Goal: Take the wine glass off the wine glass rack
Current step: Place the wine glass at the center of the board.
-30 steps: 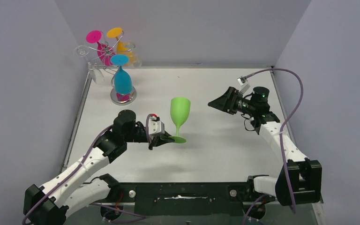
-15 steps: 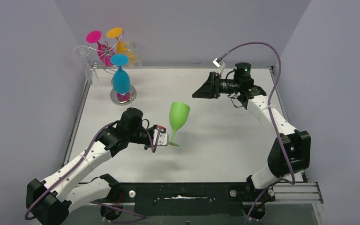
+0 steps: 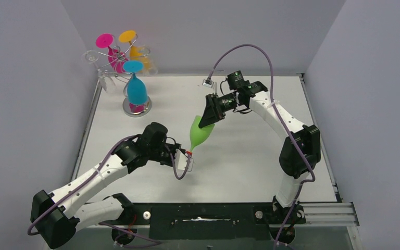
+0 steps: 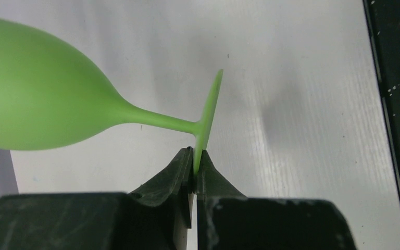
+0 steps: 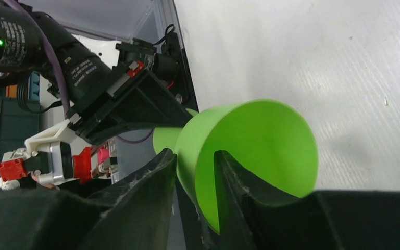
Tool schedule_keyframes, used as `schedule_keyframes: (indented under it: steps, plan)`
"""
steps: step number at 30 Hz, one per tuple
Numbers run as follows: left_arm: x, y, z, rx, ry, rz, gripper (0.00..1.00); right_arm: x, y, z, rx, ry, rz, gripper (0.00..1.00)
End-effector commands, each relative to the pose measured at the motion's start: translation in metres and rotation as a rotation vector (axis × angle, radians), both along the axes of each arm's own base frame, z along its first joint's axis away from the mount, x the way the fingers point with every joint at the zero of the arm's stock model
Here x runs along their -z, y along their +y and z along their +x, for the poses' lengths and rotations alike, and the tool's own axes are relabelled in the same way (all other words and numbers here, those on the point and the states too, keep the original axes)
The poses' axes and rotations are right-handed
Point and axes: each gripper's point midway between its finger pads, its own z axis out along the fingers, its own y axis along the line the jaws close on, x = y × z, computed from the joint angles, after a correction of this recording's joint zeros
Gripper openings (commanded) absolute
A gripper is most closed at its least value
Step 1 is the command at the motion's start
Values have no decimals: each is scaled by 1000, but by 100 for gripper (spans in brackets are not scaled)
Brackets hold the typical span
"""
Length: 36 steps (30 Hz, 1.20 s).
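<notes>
Looking at the green wine glass first: we see it off the wine glass rack and in the air over the middle of the table, well apart from the rack, which stands at the far left corner. The glass is tilted, with the bowl up toward the far right and the foot down toward the near left. The left gripper is closed hard on the edge of the foot; in the left wrist view the thin green disc sits edge-on between the two tips, with the stem running off to the bowl at the left. The left arm runs from its base at the near left diagonally up to the table centre, elbow raised and wrist turned so the fingers point right. The right gripper is at the bowl's mouth. In the right wrist view its fingers straddle the rim, one inside the bowl and one outside, both tight by the wall, but we cannot tell whether they actually pinch it. The right arm stands nearly upright off its base, with its elbow block over the table's right side. The forearm reaches far and left, and the wrist folds back down-left into the bowl. A purple cable arcs above it. On the rack, a blue glass, a pink glass and a yellow glass hang upside down, feet up, and clear ones hang on the left side.
</notes>
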Motion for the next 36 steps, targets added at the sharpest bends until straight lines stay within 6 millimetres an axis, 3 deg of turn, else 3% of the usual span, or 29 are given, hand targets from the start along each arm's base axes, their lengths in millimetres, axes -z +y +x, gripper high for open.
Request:
schedule_keyframes:
  steps: [1, 5, 9, 12, 15, 17, 18, 24, 30, 36]
  plan:
    - [-24, 4, 29, -50, -173, 19, 0, -15, -9, -20, -60, -24, 35, 38]
    - [-19, 8, 31, -58, -180, 43, 0, -11, -13, -24, -51, -26, 21, 34]
    - [-12, 13, 30, -68, -183, 75, 1, -12, -13, -20, -16, -50, 23, 7]
    - [-11, 11, 25, -63, -164, 64, 9, -15, -13, -14, 36, -87, 16, 0]
    - [-11, 5, 16, -48, -127, 31, 28, -17, -17, -6, 119, -133, 12, 0]
    - [-10, 1, 10, -45, -101, 2, 80, -18, -21, 1, 188, -161, 6, 0]
    - [-10, 0, 8, -48, -91, -12, 85, -17, -24, 5, 224, -174, -6, 0]
    - [-15, -1, 8, -147, -73, -112, 86, 4, -59, 37, 490, -283, -214, 0]
    - [-43, -3, 30, -491, 39, -357, 85, 15, -107, 62, 730, -399, -422, 0]
    - [-53, 3, 45, -710, 139, -429, 86, 26, -158, 80, 938, -417, -582, 0]
